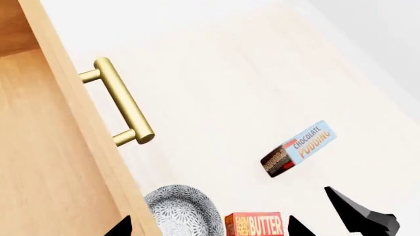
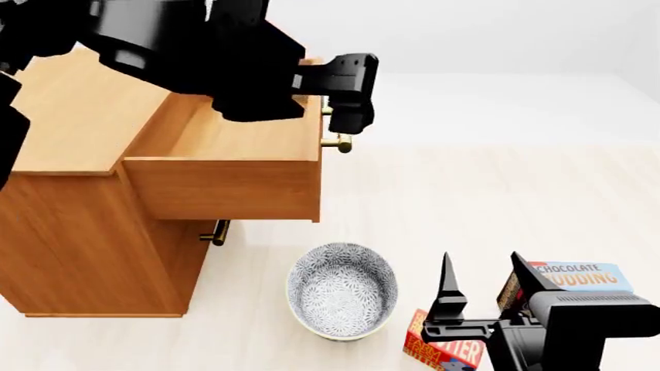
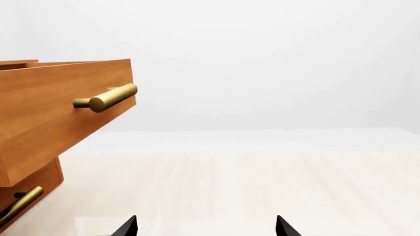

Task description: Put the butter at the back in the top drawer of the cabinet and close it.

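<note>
On the pale floor, the butter [image 2: 441,345] lies just right of a patterned bowl [image 2: 342,290], with a chocolate pudding box [image 2: 577,277] behind it. Over the butter hovers the right gripper [image 2: 483,297], jaws spread wide and empty. Beside the cabinet [image 2: 93,239], the top drawer [image 2: 232,182] stands pulled out. Near its brass handle [image 1: 121,101] hangs the left gripper [image 2: 348,108] — seemingly open, holding nothing.

butter [image 2: 441,345] partly behind right gripper [image 2: 483,290], cabinet [image 2: 73,232] top hidden by left arm
</note>
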{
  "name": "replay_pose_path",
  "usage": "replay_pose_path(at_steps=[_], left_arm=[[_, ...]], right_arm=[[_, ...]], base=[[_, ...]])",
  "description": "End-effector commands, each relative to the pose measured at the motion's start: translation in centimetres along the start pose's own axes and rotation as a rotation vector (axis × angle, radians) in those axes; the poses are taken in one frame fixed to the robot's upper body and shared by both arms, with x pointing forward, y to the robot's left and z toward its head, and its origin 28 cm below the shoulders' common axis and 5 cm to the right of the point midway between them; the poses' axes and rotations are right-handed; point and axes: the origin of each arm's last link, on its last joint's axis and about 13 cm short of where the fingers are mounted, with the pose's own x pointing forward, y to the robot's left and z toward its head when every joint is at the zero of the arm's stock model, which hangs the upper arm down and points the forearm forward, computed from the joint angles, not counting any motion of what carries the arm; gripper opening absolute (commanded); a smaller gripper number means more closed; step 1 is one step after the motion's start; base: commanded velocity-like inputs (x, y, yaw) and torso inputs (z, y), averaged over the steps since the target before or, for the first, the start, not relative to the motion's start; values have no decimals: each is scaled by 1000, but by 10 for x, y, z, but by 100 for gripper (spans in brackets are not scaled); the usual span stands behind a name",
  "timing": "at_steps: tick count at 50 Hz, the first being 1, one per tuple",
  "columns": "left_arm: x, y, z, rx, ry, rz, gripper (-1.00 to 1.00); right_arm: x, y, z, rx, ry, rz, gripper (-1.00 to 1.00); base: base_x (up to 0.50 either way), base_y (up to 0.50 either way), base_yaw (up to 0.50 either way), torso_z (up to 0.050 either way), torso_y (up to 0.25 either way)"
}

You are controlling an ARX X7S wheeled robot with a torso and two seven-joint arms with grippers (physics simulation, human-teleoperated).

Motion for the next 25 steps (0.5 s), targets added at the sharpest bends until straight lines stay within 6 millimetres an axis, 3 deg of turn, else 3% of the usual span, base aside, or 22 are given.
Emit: replay_pose_path(at_steps=[1, 16, 25], left_arm=[[-30, -4, -21, 50, -88, 26, 100], [-66, -4, -81, 99, -272, 81, 100], [-76, -7, -111, 131, -397, 88, 100]], right_arm=[[0, 0, 0, 0, 1, -2, 100], [-1, 0, 1, -10, 7, -5, 100], [-2, 0, 3, -14, 8, -8, 100]], base=[[0, 0, 0, 0, 0], [0, 0, 0, 0, 0], [0, 0, 0, 0, 0]])
